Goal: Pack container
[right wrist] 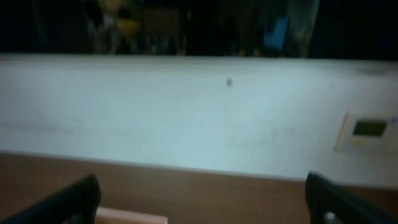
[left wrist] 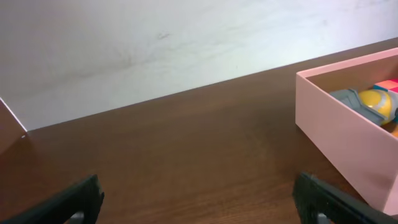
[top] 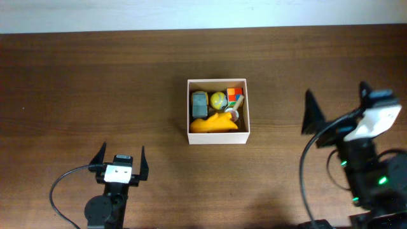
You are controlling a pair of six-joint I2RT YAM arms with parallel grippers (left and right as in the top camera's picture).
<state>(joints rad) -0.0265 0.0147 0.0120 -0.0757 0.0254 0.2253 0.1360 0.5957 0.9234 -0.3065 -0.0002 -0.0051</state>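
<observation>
The container (top: 217,137), a square shallow box with pink walls, sits at the table's middle. Inside lie a grey toy (top: 200,104), a yellow ball (top: 218,100), a multicoloured cube (top: 234,96) and an orange toy (top: 216,124). Its wall (left wrist: 339,130) shows at the right of the left wrist view, and a corner (right wrist: 130,217) shows at the bottom of the right wrist view. My left gripper (top: 121,156) is open and empty near the front left. My right gripper (top: 337,105) is open and empty, raised at the right of the container.
The brown wooden table (top: 95,83) ends at a white wall (top: 191,13) along the back. A black cable (top: 63,184) loops beside the left arm. Another cable (top: 305,172) hangs by the right arm.
</observation>
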